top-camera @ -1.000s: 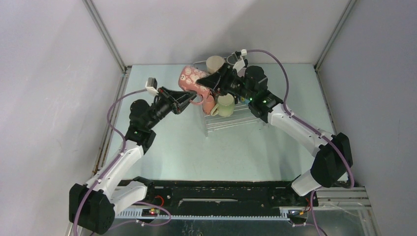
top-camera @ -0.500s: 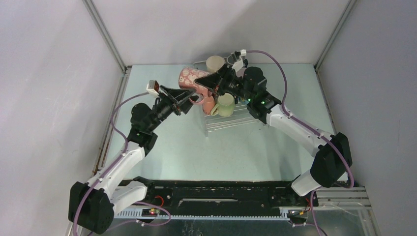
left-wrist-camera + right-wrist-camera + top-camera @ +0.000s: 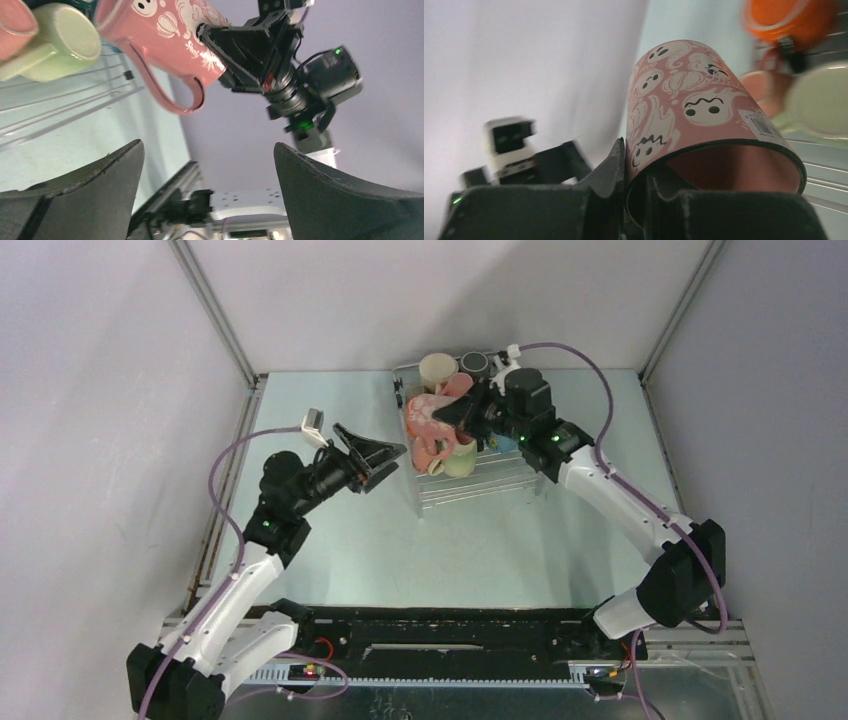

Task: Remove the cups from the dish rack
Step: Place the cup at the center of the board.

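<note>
While I watch from overhead, the left gripper (image 3: 392,464) hangs just off the left edge of the dish rack (image 3: 478,488), over the table (image 3: 340,540). Its jaws are spread wide, and in its wrist view both fingers (image 3: 85,195) frame only empty air.

To its right, over the rack's far-left part, is the pink ghost-print mug (image 3: 424,418). It is tipped onto its side with its handle pointing down. The right gripper (image 3: 447,415) reaches in from the rack's right side and holds this mug by the rim. In the right wrist view the jaws are narrow and pinch the mug's wall (image 3: 704,115), with one finger (image 3: 610,172) outside and the other inside the mouth.

In the rack's near-left part, a pale green mug (image 3: 459,458) stands upside down on the ribs, with a plain pink mug (image 3: 428,450) touching its left flank.

At the rack's far edge stand a cream mug (image 3: 437,368) and, to its right, a dark mug (image 3: 474,363).

An orange mug (image 3: 796,20) shows blurred in the right wrist view, and I cannot place it within the rack.
</note>
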Available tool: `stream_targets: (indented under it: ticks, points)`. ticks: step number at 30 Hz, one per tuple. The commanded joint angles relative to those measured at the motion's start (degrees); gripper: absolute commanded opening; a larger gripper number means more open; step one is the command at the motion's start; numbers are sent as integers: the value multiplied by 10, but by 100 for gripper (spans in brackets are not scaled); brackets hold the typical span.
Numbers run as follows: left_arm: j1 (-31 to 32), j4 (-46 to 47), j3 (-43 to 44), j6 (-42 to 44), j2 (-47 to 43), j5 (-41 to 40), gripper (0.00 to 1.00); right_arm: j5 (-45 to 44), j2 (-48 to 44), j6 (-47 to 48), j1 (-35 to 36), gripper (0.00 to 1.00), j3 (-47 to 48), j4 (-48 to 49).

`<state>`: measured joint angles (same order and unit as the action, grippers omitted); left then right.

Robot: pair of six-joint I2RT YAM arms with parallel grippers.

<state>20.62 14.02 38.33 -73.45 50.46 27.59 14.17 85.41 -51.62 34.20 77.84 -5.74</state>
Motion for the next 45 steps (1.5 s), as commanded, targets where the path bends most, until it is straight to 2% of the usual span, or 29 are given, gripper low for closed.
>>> stream_targets:
  ticks: [1, 5, 10, 18, 24, 31, 45]
  points:
    - [-1, -158, 80, 184, -23, 1, 100, -55, -61, 91, -49, 0, 67, -101]
    - [2, -218, 106, 264, -16, 7, 100, -84, -81, 141, -94, 0, 85, -220]
    - [33, -281, 138, 348, -1, -8, 100, -168, -100, 202, -150, 0, 101, -355]
    - [98, -342, 175, 432, 27, -45, 100, -243, -93, 251, -256, 0, 80, -474]
    - [119, -350, 180, 455, 31, -52, 100, -242, -50, 276, -350, 0, 47, -474]
    - [120, -354, 173, 467, 29, -44, 100, -240, 24, 293, -415, 0, 41, -459]
    - [121, -355, 179, 478, 52, -27, 100, -255, 135, 302, -471, 0, 46, -430]
